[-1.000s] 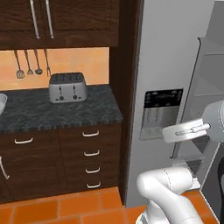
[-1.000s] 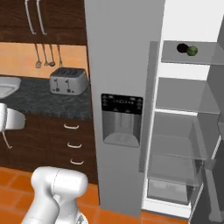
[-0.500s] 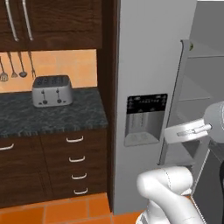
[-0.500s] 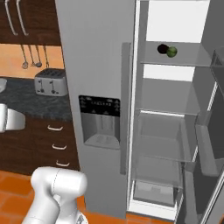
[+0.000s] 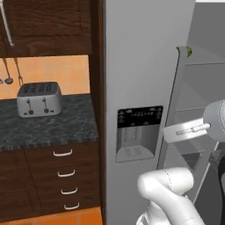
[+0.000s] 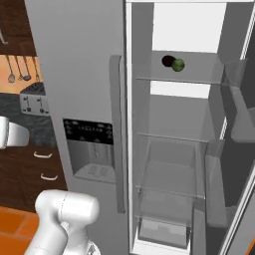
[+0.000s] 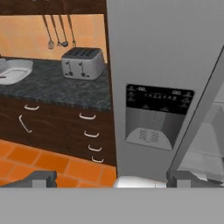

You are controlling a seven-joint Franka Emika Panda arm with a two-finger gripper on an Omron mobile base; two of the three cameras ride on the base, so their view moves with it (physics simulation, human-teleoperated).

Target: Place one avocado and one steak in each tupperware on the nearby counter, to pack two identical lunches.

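Two small dark finger tips of the claw [image 7: 111, 178] rise far apart at the bottom of the hand view, one at the left edge [image 7: 38, 178] and one at the right, so the jaws stand wide open with nothing between them and nothing touching them; they hang in the air in front of the tall grey refrigerator [image 7: 162, 65], facing its closed left door with the black water-and-ice dispenser panel [image 7: 158, 116]. Left of the refrigerator runs the long dark speckled stone counter [image 7: 57, 89] over dark wooden drawers with silver handles [image 7: 89, 131]. On that counter stands a silver four-slot toaster [image 7: 83, 62] against the orange wall, with metal utensils [image 7: 57, 33] hanging above it. At the far left of the counter lies a shallow pale-grey rimmed container [image 7: 12, 72], partly cut off by the picture edge, well apart from the claw. In the right base view the refrigerator's right door stands open, showing clear glass shelves [image 6: 177, 79]; on the top shelf a round green avocado [image 6: 178, 64] sits touching a dark round thing [image 6: 168, 61] too small to tell. Orange floor tiles [image 7: 52, 159] lie below the cabinets.
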